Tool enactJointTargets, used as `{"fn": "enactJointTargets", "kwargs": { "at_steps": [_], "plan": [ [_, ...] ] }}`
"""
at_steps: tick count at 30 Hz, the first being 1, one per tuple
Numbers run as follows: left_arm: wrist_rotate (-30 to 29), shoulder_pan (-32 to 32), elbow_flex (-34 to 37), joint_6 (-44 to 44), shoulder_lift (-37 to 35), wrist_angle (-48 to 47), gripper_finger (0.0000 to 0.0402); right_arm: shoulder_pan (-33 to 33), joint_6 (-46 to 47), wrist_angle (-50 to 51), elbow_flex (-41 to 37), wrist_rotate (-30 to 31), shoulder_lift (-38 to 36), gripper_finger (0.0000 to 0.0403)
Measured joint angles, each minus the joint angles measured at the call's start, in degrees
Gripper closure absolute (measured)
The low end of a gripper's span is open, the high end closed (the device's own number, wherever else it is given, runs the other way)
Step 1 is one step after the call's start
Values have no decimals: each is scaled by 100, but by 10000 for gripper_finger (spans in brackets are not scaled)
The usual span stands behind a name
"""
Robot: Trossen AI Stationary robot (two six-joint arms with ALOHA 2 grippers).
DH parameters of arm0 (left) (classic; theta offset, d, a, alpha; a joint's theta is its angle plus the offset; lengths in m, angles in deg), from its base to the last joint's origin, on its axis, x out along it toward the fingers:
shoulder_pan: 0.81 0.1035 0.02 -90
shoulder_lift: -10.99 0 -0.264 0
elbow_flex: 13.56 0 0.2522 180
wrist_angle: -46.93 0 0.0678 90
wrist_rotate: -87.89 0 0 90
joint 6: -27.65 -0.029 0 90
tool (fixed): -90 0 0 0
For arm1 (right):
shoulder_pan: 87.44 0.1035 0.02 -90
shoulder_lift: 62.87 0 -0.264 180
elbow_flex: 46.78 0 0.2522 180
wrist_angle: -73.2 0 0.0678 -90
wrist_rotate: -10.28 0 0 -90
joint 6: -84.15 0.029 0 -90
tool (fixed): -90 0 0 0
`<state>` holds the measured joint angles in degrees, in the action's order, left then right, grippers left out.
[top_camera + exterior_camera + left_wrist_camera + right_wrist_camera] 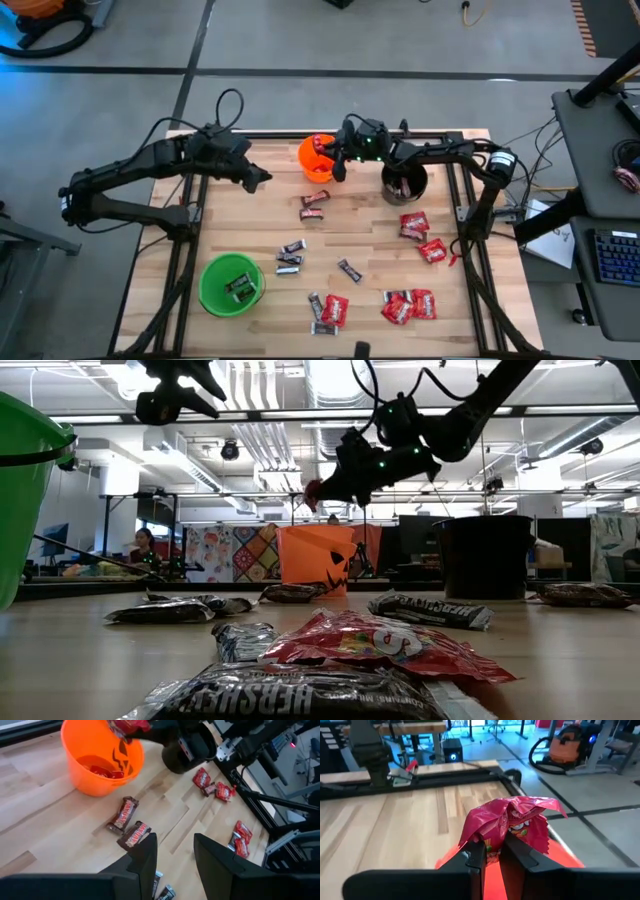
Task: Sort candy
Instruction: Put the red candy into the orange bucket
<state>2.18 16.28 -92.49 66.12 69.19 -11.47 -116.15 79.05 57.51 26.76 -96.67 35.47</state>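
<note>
step in hand, as judged: drop one red packet into the orange cup.

the right claw (335, 160) hangs over the orange cup (312, 160), which stands near the middle of the counter's far edge. its fingers are closed on a red candy packet (512, 827), pinched low on the wrapper with the crinkled upper part standing free above the fingertips. the right wrist view shows orange directly beneath the packet, so the load appears to be over the cup mouth (the low view shows it well above the rim). the cup already holds red pieces (102, 770).

procedure:
1. confirm the packet is over the inside of the cup, not over the rim.
2. lower a little before release; a light wrapper dropped from height may drift or catch the rim.
3. part the fingers fully, as the foil may cling to one finger.
4. lift straight up so the claw does not tip the cup.

the left claw (172, 852) waits with fingers apart above the far-left part of the counter, two reddish-brown bars (127, 822) lying on the counter (370, 245) just ahead of it; keep the two arms apart during the release.

remaining candy: red packets (420, 232) toward the right edge and near edge, dark mini bars (290, 258) mid-counter, and a green cup (232, 284) near the near-left corner.
</note>
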Motion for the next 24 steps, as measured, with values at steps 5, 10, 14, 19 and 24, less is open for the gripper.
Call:
{"fn": "enactJointTargets", "kwargs": {
  "at_steps": [5,10,14,19,24],
  "plan": [
    [-175,0,2,108,110,-2,288,0,2,-1,-137,2,-2,369],
    [-191,0,4,293,276,-2,288,-7,0,14,-142,44,-2,369],
    [-189,0,4,357,403,0,288,-7,-2,16,-96,45,-2,369],
    [-187,0,7,457,478,-3,288,-7,34,97,-61,48,-2,369],
    [-185,0,7,584,464,-4,288,-7,60,864,163,287,-2,369]
  ]
}}
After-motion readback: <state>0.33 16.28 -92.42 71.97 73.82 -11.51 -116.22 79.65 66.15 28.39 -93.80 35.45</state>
